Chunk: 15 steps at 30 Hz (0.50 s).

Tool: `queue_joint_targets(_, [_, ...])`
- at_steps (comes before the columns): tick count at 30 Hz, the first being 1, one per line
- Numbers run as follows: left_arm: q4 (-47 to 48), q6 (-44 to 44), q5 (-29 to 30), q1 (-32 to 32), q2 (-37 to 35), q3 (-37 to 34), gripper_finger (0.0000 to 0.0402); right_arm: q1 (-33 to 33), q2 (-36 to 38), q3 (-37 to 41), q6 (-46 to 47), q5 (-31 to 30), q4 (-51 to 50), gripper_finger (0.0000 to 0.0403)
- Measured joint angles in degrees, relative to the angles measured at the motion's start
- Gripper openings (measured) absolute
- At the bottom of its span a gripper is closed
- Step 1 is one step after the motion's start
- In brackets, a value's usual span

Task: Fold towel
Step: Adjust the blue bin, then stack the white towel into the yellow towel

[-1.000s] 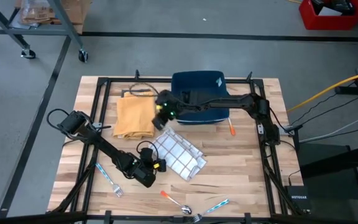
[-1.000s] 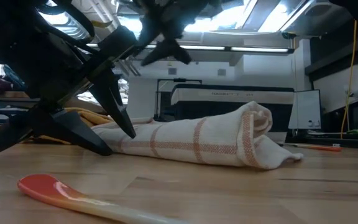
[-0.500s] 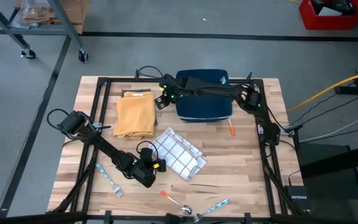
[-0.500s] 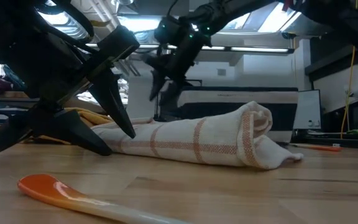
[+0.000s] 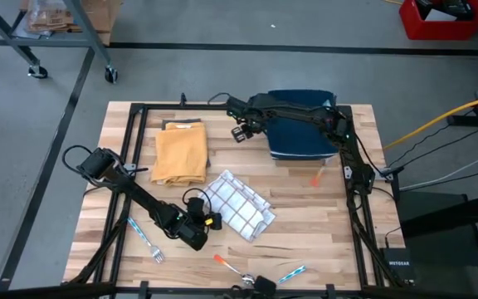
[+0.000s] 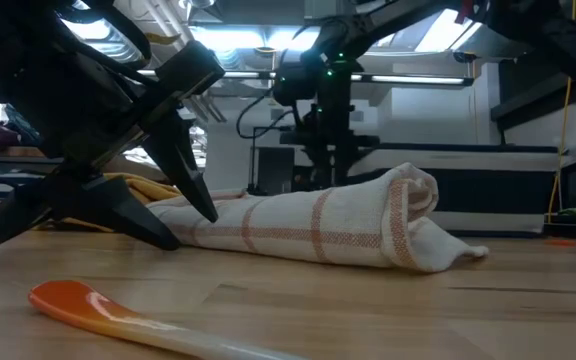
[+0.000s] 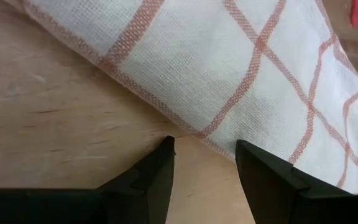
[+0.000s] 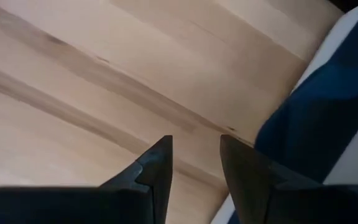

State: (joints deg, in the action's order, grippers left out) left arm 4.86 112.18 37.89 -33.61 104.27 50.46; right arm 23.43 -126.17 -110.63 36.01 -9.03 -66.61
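Observation:
The towel (image 5: 239, 205) is white with orange-red checks and lies folded in a rectangle on the wooden table, its bulk showing in the low view (image 6: 318, 225). My left gripper (image 5: 209, 220) is open at the towel's near-left edge, low over the table, with its fingertips (image 7: 166, 144) just short of the hem (image 7: 185, 130). My right gripper (image 5: 241, 133) is open near the table's far edge and points down at bare wood (image 8: 104, 74). It holds nothing and stands beside a navy cloth (image 5: 301, 133). My left gripper comes slanting down from the table's near left, with its two fingertips (image 7: 244, 149) right at the towel's hem (image 7: 191, 134). I cannot tell whether they touch it. Nothing lies between the fingers.
A folded yellow cloth (image 5: 181, 154) lies at the far left. An orange utensil (image 5: 315, 177) is near the navy cloth. An orange spoon (image 6: 98, 305), a blue fork (image 5: 145, 237) and another blue utensil (image 5: 290, 272) lie along the near edge. A black frame (image 5: 131, 124) rims the table.
My right gripper has gone from over the yellow cloth's right edge toward the far edge and then to the right. It has come lower and tipped to point down. The navy cloth and the orange utensil beside it have slid toward the table's right edge.

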Motion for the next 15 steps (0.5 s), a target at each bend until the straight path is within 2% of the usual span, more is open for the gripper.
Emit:
queue_joint_targets(6, [0.03,-1.33,-0.02,0.07,0.00,0.00,0.0164,0.27,0.13,0.01,-0.54,-0.23,0.52,0.0138])
queue_joint_targets(10, [0.04,-1.33,0.00,0.09,0.00,0.00,0.0164,0.21,0.17,-0.34,-0.65,5.82,2.68,0.0138])
queue_joint_targets(15, [0.07,-0.28,0.02,0.11,0.00,0.00,0.0164,0.16,0.31,-4.58,-0.66,14.15,1.26,0.0138])
